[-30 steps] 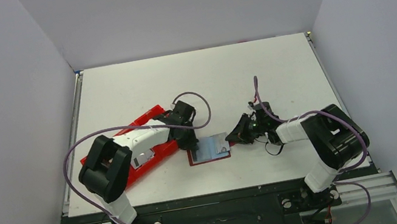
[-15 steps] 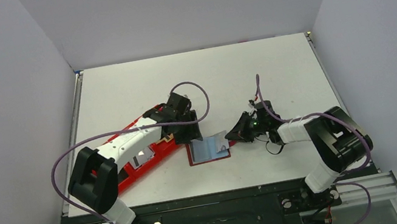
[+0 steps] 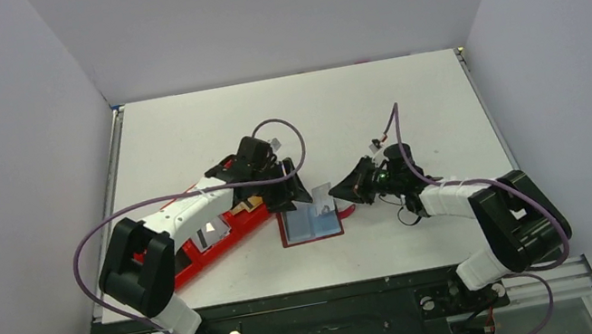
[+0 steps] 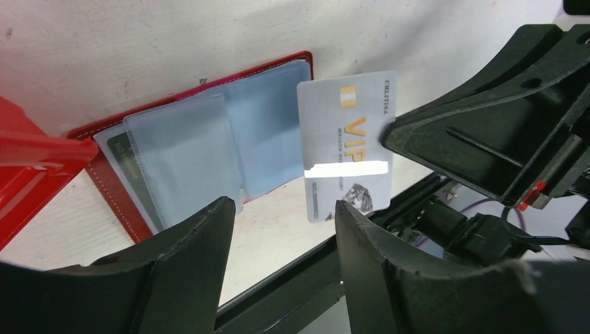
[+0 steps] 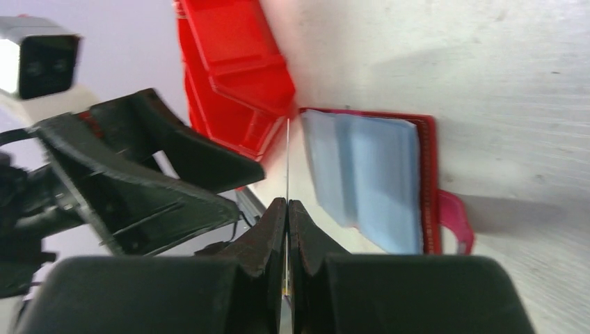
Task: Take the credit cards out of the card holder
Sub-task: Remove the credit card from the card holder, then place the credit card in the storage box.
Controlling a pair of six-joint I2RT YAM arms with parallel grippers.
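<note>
**GRIP AND POSITION STATUS**

Locate the small dark red folding card holder (image 3: 308, 227) at frame centre, lying open on the white counter (image 3: 374, 107) with pale blue-grey sleeves facing up. Its left edge is just beside the bright red plastic tray (image 3: 239, 228). Note the right fingers (image 5: 278, 223) clamped on one edge of a silver-grey plastic card (image 4: 348, 139) marked VIP, held raised at the holder's right side. Note the left fingers (image 4: 209, 243) spread apart, gripping nothing, near the card.
</note>
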